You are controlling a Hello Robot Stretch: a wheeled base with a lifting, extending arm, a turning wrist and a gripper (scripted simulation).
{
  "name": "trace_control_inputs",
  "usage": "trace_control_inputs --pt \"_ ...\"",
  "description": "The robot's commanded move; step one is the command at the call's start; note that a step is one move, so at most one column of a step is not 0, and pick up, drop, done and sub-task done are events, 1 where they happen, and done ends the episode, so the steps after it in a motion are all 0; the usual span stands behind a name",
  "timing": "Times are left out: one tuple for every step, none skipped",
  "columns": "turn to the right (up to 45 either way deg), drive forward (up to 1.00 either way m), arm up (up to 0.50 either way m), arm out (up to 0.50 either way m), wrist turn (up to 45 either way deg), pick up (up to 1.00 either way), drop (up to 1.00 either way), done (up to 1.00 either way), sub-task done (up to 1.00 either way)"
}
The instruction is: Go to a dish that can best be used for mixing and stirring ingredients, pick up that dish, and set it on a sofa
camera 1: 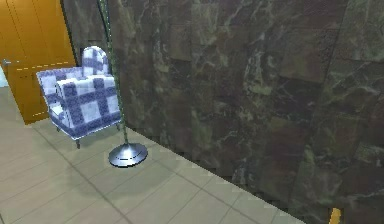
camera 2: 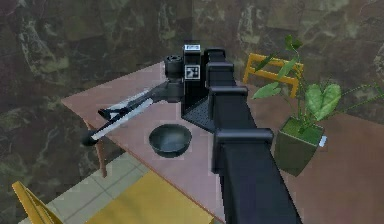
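A dark round bowl [camera 2: 170,140] sits on a pinkish table [camera 2: 115,90] in the arm side view. The arm [camera 2: 240,150] rises from the bottom edge and reaches over that table. Its gripper [camera 2: 98,125] points to the view's left, with thin fingers [camera 2: 125,105] stretching toward the table's left edge. The bowl lies below and to the right of those fingers, close to the arm's bar. Only the table's left edge and the dark wall beyond it lie behind the fingertips, so the gripper holds nothing.
A potted plant [camera 2: 300,125] and a yellow chair [camera 2: 270,68] stand at the arm side view's right, another yellow chair [camera 2: 32,205] at bottom left. In the forward view a plaid armchair [camera 1: 85,92], a floor lamp's base [camera 1: 128,155] and an orange door [camera 1: 35,40] adjoin a dark marble wall [camera 1: 250,80].
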Motion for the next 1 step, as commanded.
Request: trace_control_inputs --pt "0.0 0.00 0.00 0.00 45.0 0.00 0.00 0.00 0.00"
